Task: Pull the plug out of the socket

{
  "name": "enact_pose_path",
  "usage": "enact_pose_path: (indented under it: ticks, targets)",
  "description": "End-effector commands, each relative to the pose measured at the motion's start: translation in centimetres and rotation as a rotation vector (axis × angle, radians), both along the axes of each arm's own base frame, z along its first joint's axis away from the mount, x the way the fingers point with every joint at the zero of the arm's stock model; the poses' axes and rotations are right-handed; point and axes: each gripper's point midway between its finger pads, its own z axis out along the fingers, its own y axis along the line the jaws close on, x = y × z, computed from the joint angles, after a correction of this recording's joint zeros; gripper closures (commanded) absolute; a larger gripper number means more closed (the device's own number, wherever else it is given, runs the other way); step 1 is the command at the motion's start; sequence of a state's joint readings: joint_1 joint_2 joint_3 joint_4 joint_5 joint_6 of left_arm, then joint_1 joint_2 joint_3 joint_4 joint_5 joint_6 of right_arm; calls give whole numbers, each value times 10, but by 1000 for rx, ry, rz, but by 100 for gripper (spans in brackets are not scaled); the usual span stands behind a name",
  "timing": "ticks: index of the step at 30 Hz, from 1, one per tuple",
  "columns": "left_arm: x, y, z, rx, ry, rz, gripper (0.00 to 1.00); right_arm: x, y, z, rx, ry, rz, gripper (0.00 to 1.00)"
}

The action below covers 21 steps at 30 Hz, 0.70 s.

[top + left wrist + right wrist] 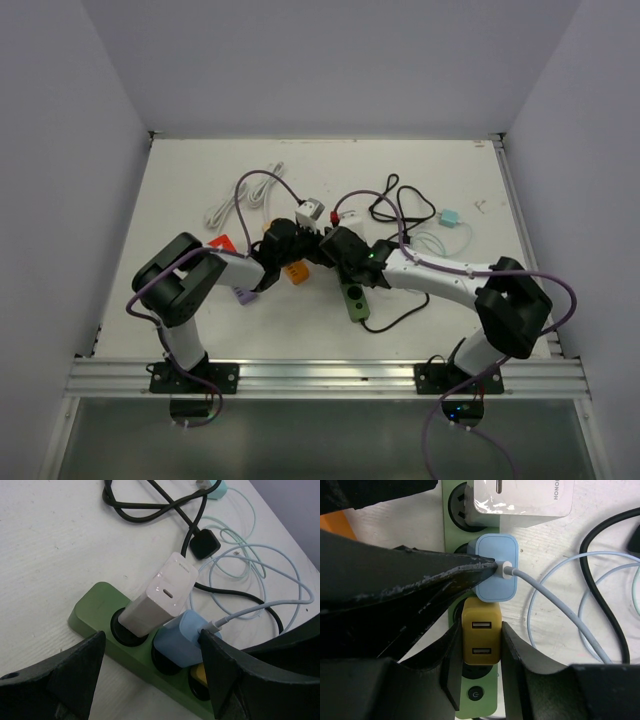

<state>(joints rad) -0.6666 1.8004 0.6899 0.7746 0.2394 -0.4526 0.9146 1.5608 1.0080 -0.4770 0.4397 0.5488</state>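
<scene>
Yellow plug (481,617) — stands in a socket of the green power strip (448,534), directly between the two fingers of the right gripper (481,640). Both fingers (451,665) press against the plug's sides, so the gripper is clamped on it. The plug's two USB ports face the wrist camera. The strip's round switch (476,694) lies nearer the wrist, between the finger roots.

Just beyond the right fingertips sits a blue charger (495,567) with a pale blue cable (555,610) leaving its top face. Beyond that, in the next socket along, stands a white charger (520,497).

Left gripper (150,645) — jaws wide apart, nothing held. Its fingers straddle the white and blue chargers. One fingertip (206,642) touches the blue charger beside the cable connector. The other hangs over the strip's end, apart from the white charger.

Past the left fingertips, a black cable (150,505) with a black plug (205,545) lies loose on the white table (50,545), next to coils of the pale cable.
</scene>
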Motion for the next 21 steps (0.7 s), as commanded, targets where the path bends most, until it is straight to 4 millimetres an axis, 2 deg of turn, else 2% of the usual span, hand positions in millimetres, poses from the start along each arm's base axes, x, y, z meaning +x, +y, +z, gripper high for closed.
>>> enact_pose_path:
  ticks: [1,5,7,8,10,11,12,14,17,19,21]
  targets:
    - [-42,69,-115,369,260,57,21,16,7,40,-21,-129,-29,100]
    - [-42,74,-114,380,252,75,21,12,1,46,-15,-140,-34,100]
    - [-41,73,-114,377,252,70,21,12,4,52,42,-141,-26,100]
    - [-41,72,-115,377,255,71,21,4,8,56,114,-117,-5,100]
    - [-40,74,-115,379,256,77,21,7,14,64,229,-109,-3,100]
    - [-41,74,-115,378,257,79,21,1,17,61,272,-80,13,100]
    - [-41,75,-115,377,256,80,21,4,15,68,306,-90,2,100]
    - [-40,76,-114,375,256,83,21,3,13,67,319,-75,4,100]
    - [-39,76,-111,373,248,87,21,2,2,75,326,-83,-11,100]
    - [-39,76,-110,371,247,86,21,3,-9,96,386,-113,-22,100]
    - [-39,76,-108,367,240,85,21,5,-26,107,413,-140,-35,100]
